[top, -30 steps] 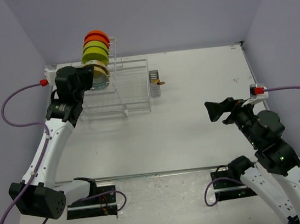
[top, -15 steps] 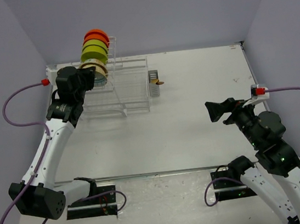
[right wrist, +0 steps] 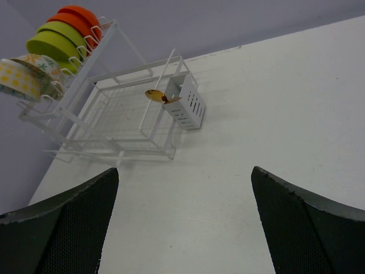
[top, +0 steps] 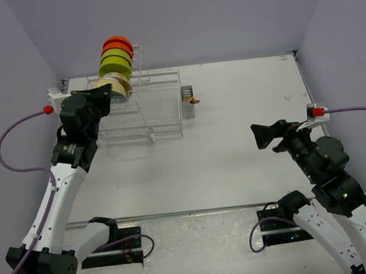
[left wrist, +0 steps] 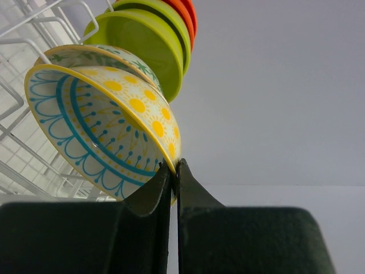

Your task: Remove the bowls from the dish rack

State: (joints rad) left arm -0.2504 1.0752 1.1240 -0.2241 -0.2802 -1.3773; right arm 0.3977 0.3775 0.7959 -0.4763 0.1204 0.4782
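My left gripper (left wrist: 174,168) is clamped on the rim of the yellow-and-blue bowl (left wrist: 108,131), 1 finger inside the lip and 1 outside. Since 1 second ago the left wrist has drawn back toward the left wall. The bowl has come with it and now sits at the low front end of the dish rack (top: 159,106) tower (right wrist: 85,68). I cannot tell whether it is free of the wires. Just behind it in the slots stand the cream bowl (left wrist: 85,54), 2 lime-green bowls (left wrist: 148,45) and 2 orange-red bowls (left wrist: 185,14), unmoved. My right gripper (right wrist: 182,171) has not shifted. It hangs over the table (top: 232,103) well apart from the rack, fingers spread wide and empty.
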